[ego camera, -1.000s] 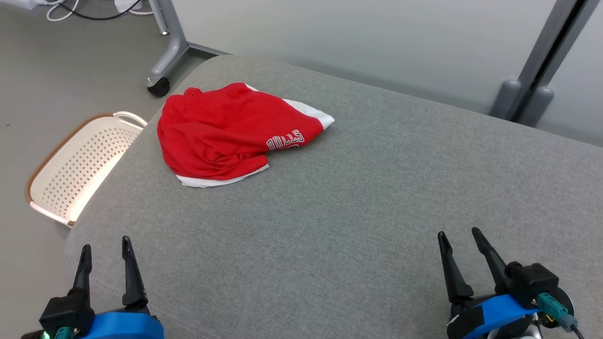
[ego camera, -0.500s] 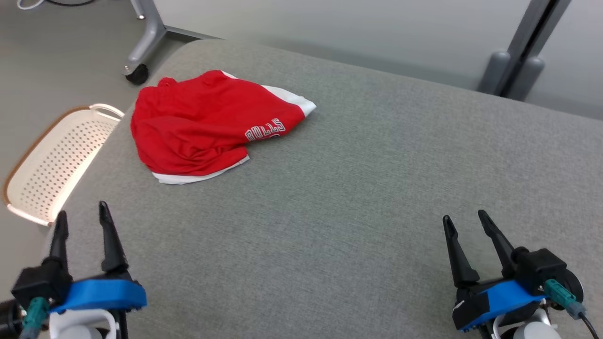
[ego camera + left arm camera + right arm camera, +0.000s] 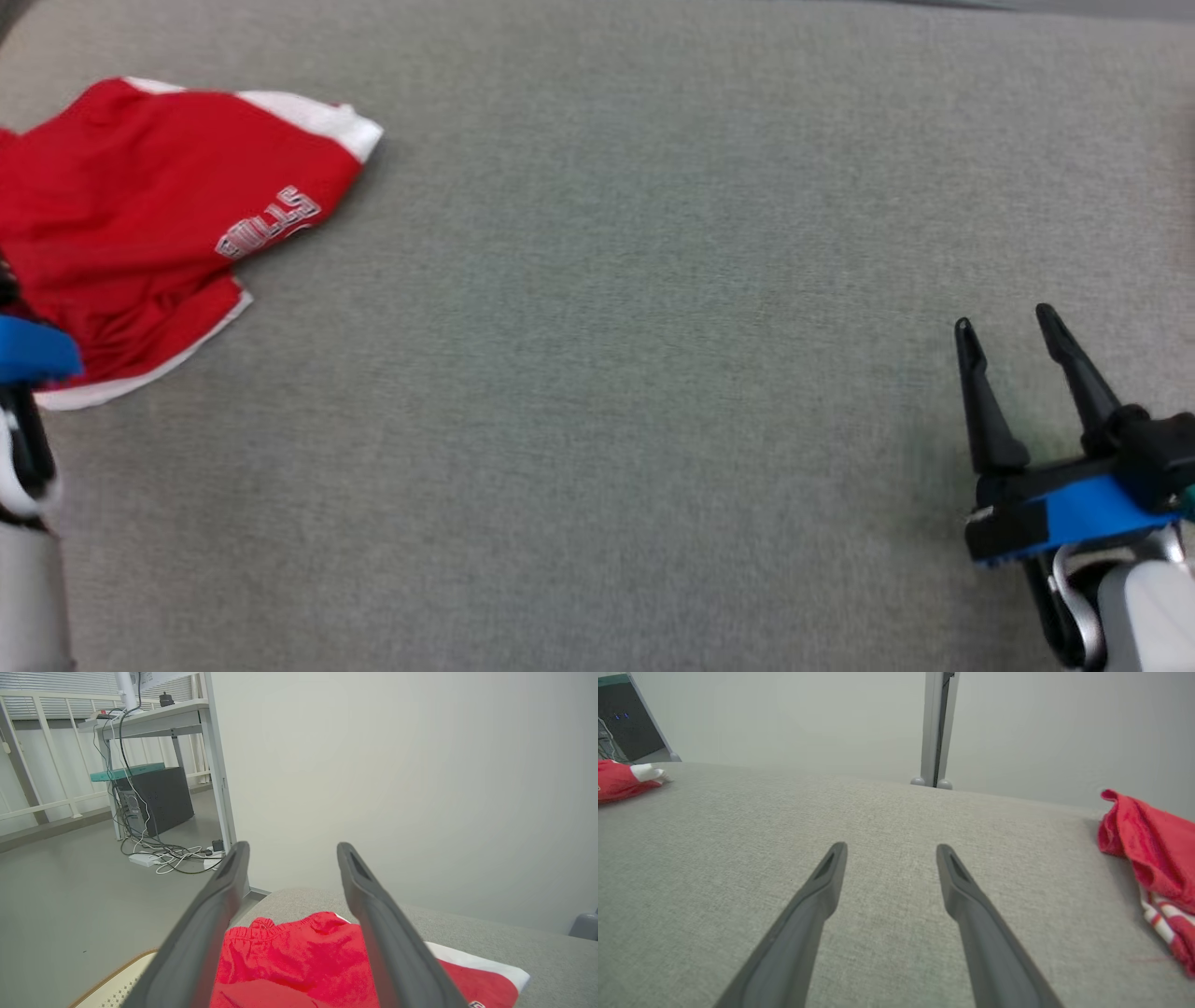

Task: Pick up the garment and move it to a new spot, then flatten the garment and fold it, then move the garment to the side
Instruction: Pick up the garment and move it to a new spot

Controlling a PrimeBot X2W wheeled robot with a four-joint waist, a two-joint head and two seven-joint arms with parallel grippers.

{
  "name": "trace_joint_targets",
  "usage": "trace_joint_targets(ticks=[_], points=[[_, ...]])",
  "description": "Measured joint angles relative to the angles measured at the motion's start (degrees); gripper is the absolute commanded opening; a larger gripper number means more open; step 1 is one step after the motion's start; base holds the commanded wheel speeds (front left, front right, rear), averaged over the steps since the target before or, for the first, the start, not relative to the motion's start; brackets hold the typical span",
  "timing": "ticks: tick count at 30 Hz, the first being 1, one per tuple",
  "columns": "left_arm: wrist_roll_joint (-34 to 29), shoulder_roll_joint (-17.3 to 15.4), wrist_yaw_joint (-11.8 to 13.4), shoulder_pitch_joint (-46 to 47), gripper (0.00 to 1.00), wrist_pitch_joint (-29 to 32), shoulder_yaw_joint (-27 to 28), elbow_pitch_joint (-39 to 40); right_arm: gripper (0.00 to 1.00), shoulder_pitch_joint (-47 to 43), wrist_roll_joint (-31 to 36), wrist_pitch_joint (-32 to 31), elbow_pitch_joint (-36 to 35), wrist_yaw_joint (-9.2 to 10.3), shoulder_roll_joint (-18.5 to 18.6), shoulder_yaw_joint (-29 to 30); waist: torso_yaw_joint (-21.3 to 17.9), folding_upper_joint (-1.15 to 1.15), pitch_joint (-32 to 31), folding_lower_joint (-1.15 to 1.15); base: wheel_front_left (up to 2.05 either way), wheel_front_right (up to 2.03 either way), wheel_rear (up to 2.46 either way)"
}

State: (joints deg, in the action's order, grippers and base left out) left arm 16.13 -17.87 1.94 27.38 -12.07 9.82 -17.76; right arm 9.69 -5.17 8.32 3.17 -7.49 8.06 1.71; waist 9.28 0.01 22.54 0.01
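Note:
The garment [image 3: 140, 215] is a pair of red shorts with white trim and white lettering, lying crumpled at the left of the grey padded surface [image 3: 607, 373]. My left arm's blue wrist block [image 3: 33, 350] overlaps the garment's near edge at the picture's left border. In the left wrist view, my left gripper [image 3: 292, 848] is open above the garment [image 3: 299, 956], with nothing between its fingers. My right gripper [image 3: 1005, 322] stands open and empty at the lower right, far from the garment. The right wrist view has the right gripper [image 3: 890, 848] over bare grey fabric, with the garment [image 3: 616, 779] far off to the left.
A second red cloth with striped trim [image 3: 1153, 854] lies at the surface's right end. A pale perforated basket [image 3: 112, 984] sits beside the surface's left edge. A desk leg, a computer case and cables [image 3: 154, 854] stand on the floor beyond. A wall runs behind.
The head camera has swung, so the whole picture has shifted. Against the garment, my left gripper has come forward from the near edge to over its near side. Both grippers stay open.

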Motion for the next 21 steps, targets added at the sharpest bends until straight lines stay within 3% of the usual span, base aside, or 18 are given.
trace_joint_targets(ticks=[9,21], points=[[2.1,-6.0,-1.5,11.1,1.00,10.6,0.5,-8.8,1.00,0.9,0.0,-1.1,-5.0,0.00,0.7,2.5,-5.7,0.01,7.3,0.00,0.00,0.00,0.00],[4.7,-6.9,-4.7,19.1,1.00,30.0,-3.4,-27.6,1.00,1.6,0.0,-2.4,-7.3,0.00,1.9,3.3,-5.9,0.01,9.0,-0.01,0.00,0.00,0.00]])
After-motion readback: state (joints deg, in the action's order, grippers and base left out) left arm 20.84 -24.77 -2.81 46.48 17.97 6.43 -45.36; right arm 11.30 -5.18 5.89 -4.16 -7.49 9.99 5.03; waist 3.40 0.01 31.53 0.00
